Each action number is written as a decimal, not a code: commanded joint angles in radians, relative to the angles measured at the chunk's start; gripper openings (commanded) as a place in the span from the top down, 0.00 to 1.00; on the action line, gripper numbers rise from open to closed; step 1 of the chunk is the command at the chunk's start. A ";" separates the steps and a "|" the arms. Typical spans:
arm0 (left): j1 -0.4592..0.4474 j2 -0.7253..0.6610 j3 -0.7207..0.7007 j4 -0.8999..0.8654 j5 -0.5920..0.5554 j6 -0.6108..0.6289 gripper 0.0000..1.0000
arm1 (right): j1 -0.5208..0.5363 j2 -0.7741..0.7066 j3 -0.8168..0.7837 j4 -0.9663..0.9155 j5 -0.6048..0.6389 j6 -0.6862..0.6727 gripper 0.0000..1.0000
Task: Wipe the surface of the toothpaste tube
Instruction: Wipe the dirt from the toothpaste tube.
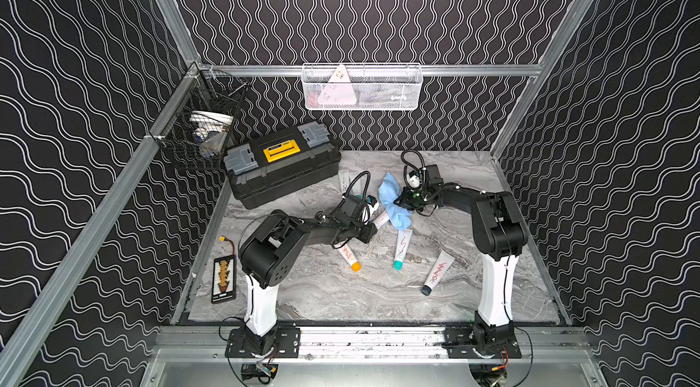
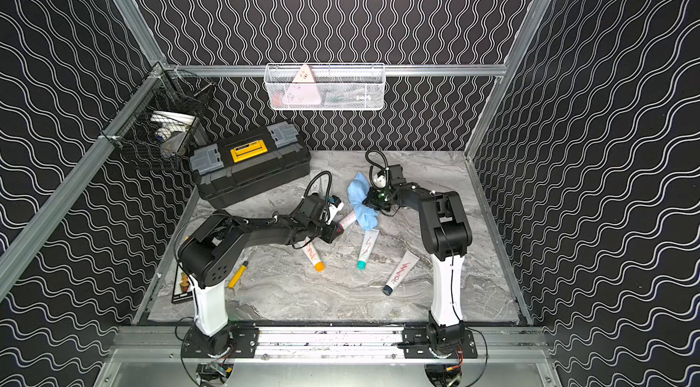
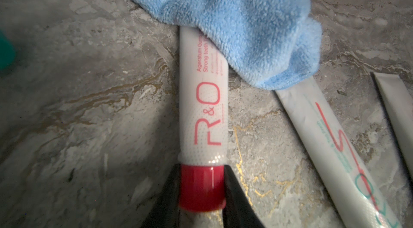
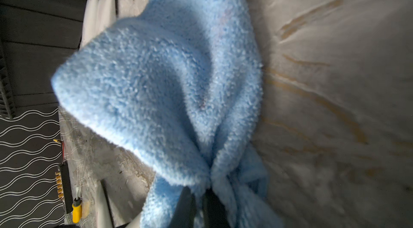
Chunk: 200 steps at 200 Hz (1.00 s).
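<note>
Both claws are busy. The left claw [image 3: 201, 171] pinches the red cap [image 3: 201, 193] of the toothpaste tube [image 3: 203, 108] and holds it flat on the desk [image 1: 341, 290]. The right claw [image 4: 199, 202] is pressed together on a bunch of the blue cloth [image 4: 161, 86]. The cloth lies over the far end of the tube. The tube sits near the middle of the desk, between the two arms, with the black toolbox [image 1: 284, 165] off to the far left. I think the wiping is partway done. The part of the tube that shows, with the big pink letters, looks clean and has no scribbles on it. The far end is hidden under the cloth, so I cannot tell if it is clean. The bit by the cap and the underside may need a rub too. Three other tubes lie nearer, one with an orange cap [image 1: 350, 257], one with a teal cap [image 1: 401, 248] and one with a dark cap [image 1: 437, 273]. All three have red scribbles on them. The held tube lies on a slant, and its long side runs from near-left to far-right. The cap points near and left, toward the left arm. The flat end points far and right, under the cloth.
</note>
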 commanded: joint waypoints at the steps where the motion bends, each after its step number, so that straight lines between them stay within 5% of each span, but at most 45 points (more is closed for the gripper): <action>1: 0.004 0.007 0.005 -0.024 -0.014 -0.009 0.84 | 0.019 -0.001 -0.012 -0.128 0.098 -0.017 1.00; 200: 0.004 0.007 0.005 -0.023 -0.028 -0.020 0.84 | 0.258 -0.248 -0.322 0.057 -0.049 0.101 1.00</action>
